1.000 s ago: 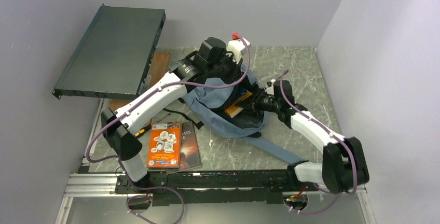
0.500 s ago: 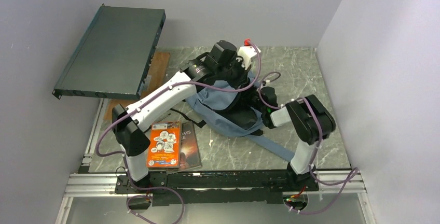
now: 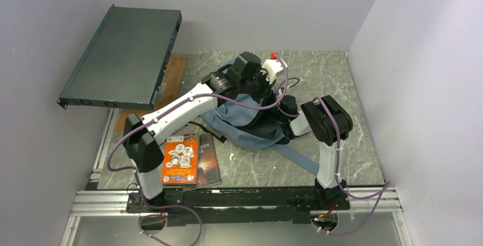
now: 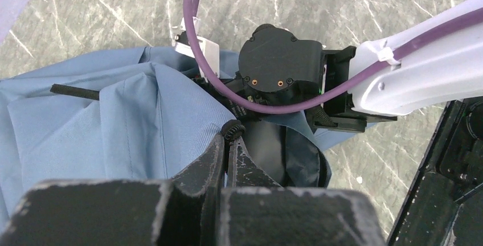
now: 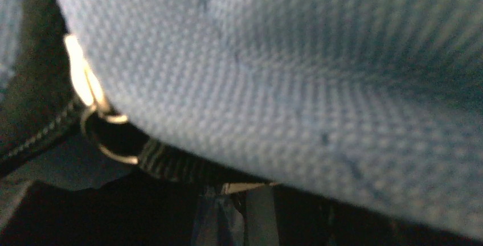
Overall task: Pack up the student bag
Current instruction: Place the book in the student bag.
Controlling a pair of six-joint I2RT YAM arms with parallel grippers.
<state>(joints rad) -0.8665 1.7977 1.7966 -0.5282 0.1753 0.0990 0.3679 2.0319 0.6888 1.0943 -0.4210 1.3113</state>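
The step in hand is loading the student bag (image 3: 245,122), which lies slumped in the middle of the worktop (image 3: 330,81). The left end effector (image 4: 229,135) is pinched together on the dark zipper edge of the bag's mouth, lifting the blue fabric so the opening gapes. The right end effector (image 3: 283,123) is pushed down inside that mouth. Its wrist view shows only blurred blue cloth and a metal ring (image 5: 97,126) close up, so I cannot tell whether anything is between its fingers, which stand apart. An orange book (image 3: 180,159) and a dark book (image 3: 209,158) lie left of the bag, near its strap, so packing looks unfinished. Next, I judge, the right arm must back out of the bag without snagging the rim, while the left holds the mouth open
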